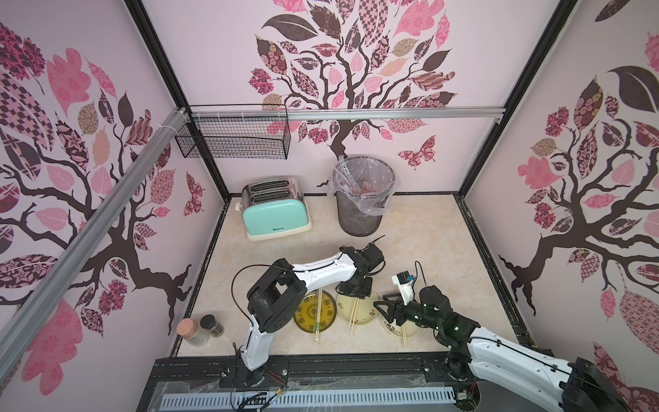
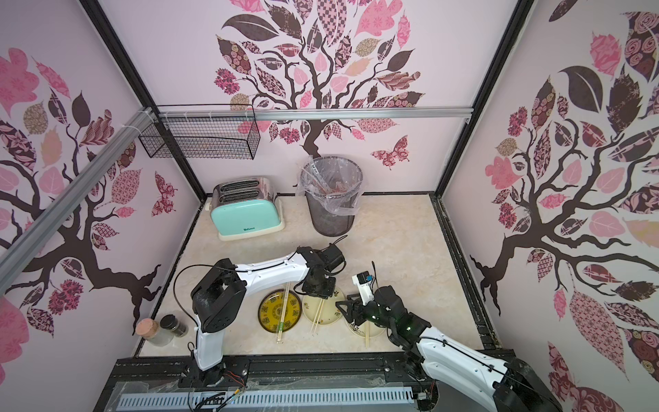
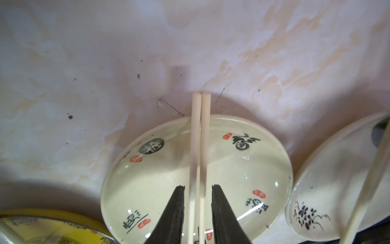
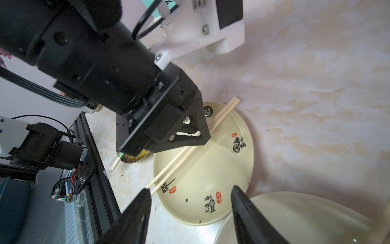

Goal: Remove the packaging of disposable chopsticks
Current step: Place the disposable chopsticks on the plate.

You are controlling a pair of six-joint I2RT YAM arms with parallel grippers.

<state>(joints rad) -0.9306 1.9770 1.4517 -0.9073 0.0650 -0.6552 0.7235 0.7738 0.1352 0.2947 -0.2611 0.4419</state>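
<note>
Directly between the slightly open left fingers (image 3: 168,215), bare chopsticks (image 3: 200,137); right fingers (image 4: 135,215) open, empty.

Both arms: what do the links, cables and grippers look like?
Left arm and right arm: white shells, black joints, thin black cables. Left gripper and right gripper: black tapered fingers. Green lights glow on the right wrist.

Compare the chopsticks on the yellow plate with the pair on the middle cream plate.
The chopsticks on the yellow plate sit in a clear sleeve with green print; the pair on the cream plate is bare. The sleeved sticks lie together; the bare ones splay at one end. The left gripper has its open jaws straddling only the bare pair. Both lie across their plates, overhanging the rims.
</note>
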